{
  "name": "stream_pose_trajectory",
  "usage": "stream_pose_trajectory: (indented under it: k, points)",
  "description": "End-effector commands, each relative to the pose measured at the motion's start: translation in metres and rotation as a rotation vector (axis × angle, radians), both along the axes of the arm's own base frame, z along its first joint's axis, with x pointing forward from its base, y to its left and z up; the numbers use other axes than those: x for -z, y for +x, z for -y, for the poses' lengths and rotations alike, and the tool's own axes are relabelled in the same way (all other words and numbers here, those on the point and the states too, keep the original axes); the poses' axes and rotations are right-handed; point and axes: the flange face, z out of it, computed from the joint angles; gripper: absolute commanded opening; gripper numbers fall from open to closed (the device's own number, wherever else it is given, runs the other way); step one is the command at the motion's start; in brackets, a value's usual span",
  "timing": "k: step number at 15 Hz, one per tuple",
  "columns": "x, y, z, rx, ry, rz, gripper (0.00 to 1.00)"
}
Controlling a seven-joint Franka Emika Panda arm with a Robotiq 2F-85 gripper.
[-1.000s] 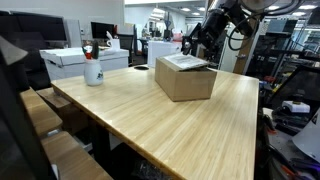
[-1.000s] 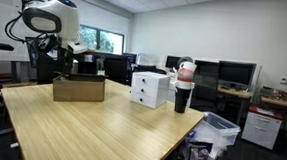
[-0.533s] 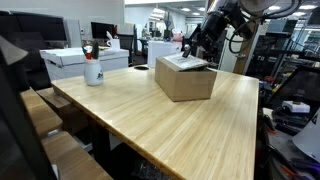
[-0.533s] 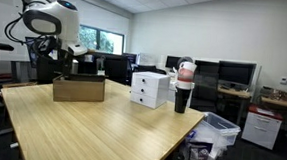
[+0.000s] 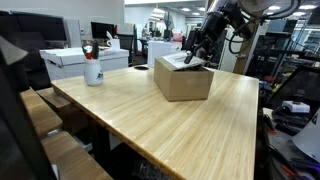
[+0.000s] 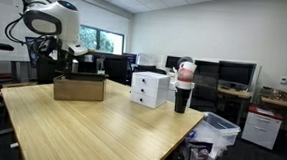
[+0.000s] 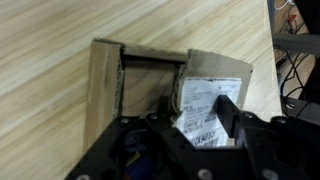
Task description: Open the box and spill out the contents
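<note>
A brown cardboard box (image 5: 185,82) stands on the wooden table (image 5: 150,120) and shows in both exterior views (image 6: 78,88). In the wrist view its top is open on one side (image 7: 150,85). A flap with a white label (image 7: 205,100) lies tilted over the other side. My gripper (image 5: 196,55) is at the top of the box, on the flap side. Its fingers (image 7: 197,125) straddle the labelled flap and stand apart. Something blue shows dimly inside the box (image 7: 135,160). The rest of the contents is hidden.
A white box (image 5: 80,62) and a cup holding red and white items (image 5: 92,70) stand at the far side of the table, also seen in an exterior view (image 6: 150,88) (image 6: 183,92). Office chairs, desks and monitors ring the table.
The gripper has dropped slightly onto the labelled flap. The flap still sits tilted, and the box has hardly shifted.
</note>
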Motion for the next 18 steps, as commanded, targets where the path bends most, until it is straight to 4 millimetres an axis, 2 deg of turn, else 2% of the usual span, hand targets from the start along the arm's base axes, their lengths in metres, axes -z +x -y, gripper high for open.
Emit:
stream_pose_trajectory:
  k: [1,4,6,7,18]
  points:
    - [-0.003,0.003,0.002,-0.016,0.002,0.018,0.25]
    - [-0.009,0.006,0.002,-0.018,0.003,0.032,0.08]
    - [-0.015,0.008,0.002,-0.02,0.002,0.043,0.06]
    - [-0.017,0.008,0.002,-0.022,-0.001,0.046,0.08]
    - [-0.053,0.023,-0.009,-0.094,-0.113,0.018,0.04]
